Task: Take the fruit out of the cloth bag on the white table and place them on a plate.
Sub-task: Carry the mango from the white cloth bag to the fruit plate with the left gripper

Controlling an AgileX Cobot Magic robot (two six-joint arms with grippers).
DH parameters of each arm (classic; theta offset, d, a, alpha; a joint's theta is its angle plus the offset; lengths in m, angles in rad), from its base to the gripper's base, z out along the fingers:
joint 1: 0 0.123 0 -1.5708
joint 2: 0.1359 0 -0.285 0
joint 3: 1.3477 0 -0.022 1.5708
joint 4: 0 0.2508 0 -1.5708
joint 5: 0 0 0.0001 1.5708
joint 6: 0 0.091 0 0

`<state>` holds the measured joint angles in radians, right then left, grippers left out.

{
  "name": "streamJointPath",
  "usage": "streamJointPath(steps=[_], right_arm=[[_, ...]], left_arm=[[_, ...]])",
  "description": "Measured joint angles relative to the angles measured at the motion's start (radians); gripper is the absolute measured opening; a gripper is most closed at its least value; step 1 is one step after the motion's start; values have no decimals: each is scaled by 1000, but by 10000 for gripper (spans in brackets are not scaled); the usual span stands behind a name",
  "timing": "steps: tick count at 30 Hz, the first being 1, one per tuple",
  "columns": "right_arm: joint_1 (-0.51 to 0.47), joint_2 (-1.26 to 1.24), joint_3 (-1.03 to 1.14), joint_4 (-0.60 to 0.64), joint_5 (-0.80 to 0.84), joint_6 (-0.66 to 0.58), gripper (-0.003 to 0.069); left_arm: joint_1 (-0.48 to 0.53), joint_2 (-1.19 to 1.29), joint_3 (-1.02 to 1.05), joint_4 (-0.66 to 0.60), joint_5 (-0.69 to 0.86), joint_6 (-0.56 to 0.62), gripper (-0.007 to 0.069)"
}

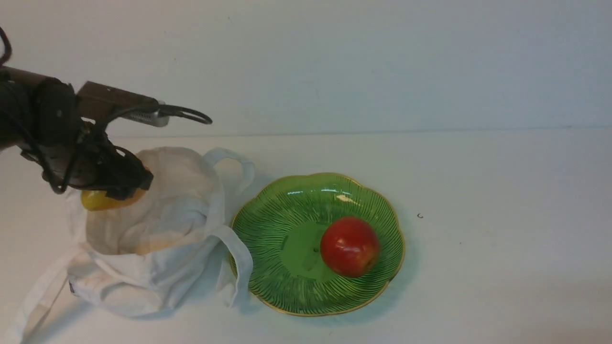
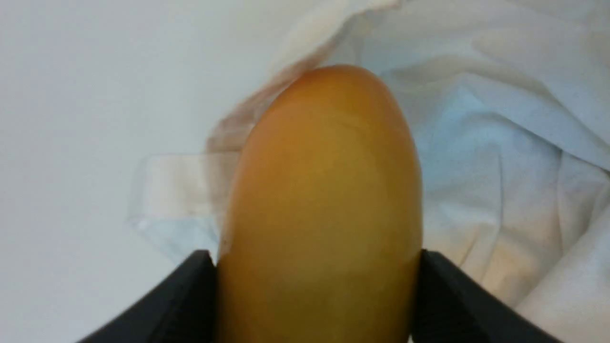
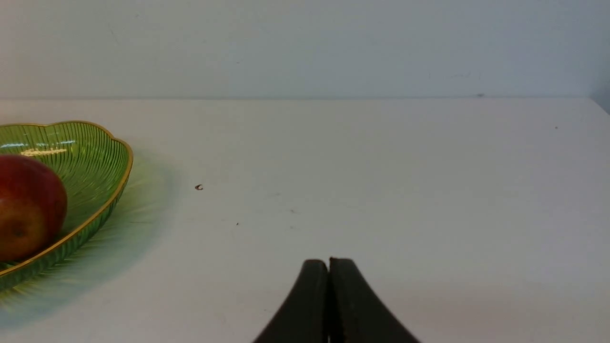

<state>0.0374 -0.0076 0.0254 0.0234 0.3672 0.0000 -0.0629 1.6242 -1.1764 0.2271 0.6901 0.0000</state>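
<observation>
My left gripper (image 1: 117, 188) is shut on the yellow-orange fruit (image 1: 98, 200) and holds it over the open mouth of the white cloth bag (image 1: 158, 229). In the left wrist view the fruit (image 2: 324, 205) fills the middle between the two black fingers (image 2: 190, 290), with the bag's cloth (image 2: 500, 157) behind it. The green plate (image 1: 287, 210) with the gold rim lies right of the bag on the white table (image 1: 478, 239). My right gripper (image 3: 329, 262) is shut and empty, low over bare table right of the plate (image 3: 95, 157); it does not show in the front view.
A round red apple (image 1: 350, 246) lies on the plate, right of its middle; it also shows in the right wrist view (image 3: 28, 205). The bag's strap handles (image 1: 239, 258) trail toward the plate's left rim. A tiny dark speck (image 1: 420, 216) lies on the table.
</observation>
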Motion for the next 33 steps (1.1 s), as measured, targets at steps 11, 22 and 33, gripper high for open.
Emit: streamJointPath(steps=[11, 22, 33], right_arm=[[0, 0, 0, 0, 0, 0, -14], [0, 0, 0, 0, 0, 0, -14], [0, 0, 0, 0, 0, 0, -14]], left_arm=[[-1, -205, -1, -240, 463, -9, 464], [-260, -187, -1, -553, 319, 64, 464], [-476, 31, -1, -487, 27, 23, 464]])
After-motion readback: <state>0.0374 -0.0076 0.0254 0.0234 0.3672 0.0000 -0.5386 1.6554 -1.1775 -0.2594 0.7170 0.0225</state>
